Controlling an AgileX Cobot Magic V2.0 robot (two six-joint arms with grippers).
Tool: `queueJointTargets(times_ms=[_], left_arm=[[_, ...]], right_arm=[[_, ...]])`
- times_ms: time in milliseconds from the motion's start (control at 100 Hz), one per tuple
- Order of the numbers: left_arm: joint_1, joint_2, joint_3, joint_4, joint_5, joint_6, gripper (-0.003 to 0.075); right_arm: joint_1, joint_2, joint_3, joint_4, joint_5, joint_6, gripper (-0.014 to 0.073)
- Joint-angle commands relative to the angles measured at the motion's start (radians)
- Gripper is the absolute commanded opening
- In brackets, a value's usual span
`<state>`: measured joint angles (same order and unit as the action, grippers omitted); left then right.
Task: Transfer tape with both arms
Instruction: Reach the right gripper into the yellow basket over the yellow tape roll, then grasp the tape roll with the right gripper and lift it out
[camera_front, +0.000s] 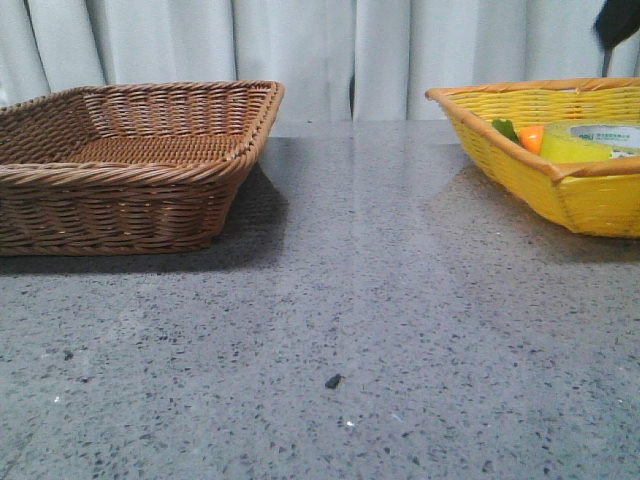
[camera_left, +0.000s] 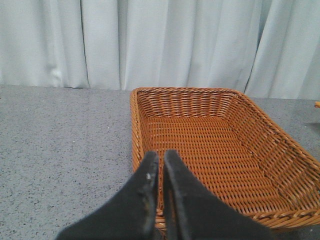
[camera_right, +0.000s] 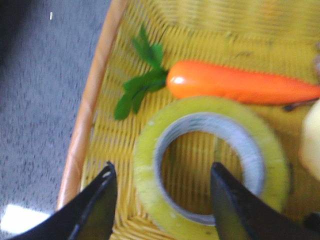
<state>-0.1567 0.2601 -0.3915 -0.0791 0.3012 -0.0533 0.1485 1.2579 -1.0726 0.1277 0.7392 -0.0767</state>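
My right pincer (camera_right: 162, 200) hung spread wide over the tape (camera_right: 210, 165), gripping nothing. The roll lay flat beside a carrot (camera_right: 240, 86) in the yellow basket (camera_front: 520, 165) near the table's far right corner. My left pincer (camera_left: 161, 170) was pressed closed and empty at the brown basket (camera_left: 215, 145).

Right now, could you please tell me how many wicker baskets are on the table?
2: a brown wicker basket on the left, and a yellow wicker basket on the right, partly cut off by the frame edge.
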Motion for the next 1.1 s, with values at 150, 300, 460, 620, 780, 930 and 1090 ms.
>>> queueJointTargets(times_ms=[150, 300, 460, 620, 780, 930, 1090], left_arm=[[0.000, 0.019, -0.037, -0.006, -0.075, -0.010, -0.0021], [0.000, 0.019, -0.037, -0.006, -0.079, -0.010, -0.0021], [0.000, 0.019, -0.037, -0.006, -0.079, -0.010, -0.0021], [0.000, 0.019, -0.037, -0.006, -0.079, -0.010, -0.0021], [0.000, 0.019, -0.037, -0.006, -0.079, -0.010, -0.0021], [0.000, 0.019, -0.037, -0.013, -0.079, -0.010, -0.0021], [0.000, 0.019, -0.037, -0.013, -0.079, -0.010, -0.0021]], right_arm=[[0.024, 0.117, -0.069, -0.006, 0.021, -0.005, 0.0351], [0.024, 0.149, -0.069, -0.007, 0.019, -0.005, 0.0351], [0.024, 0.172, -0.069, -0.007, 0.017, -0.005, 0.0317], [0.024, 0.176, -0.069, -0.008, 0.017, -0.005, 0.0171], [0.024, 0.176, -0.069, -0.008, 0.015, -0.005, 0.0023], [0.024, 0.176, -0.069, -0.008, 0.000, -0.005, -0.0057], [0.024, 0.174, -0.131, -0.008, 0.041, -0.005, -0.0059]])
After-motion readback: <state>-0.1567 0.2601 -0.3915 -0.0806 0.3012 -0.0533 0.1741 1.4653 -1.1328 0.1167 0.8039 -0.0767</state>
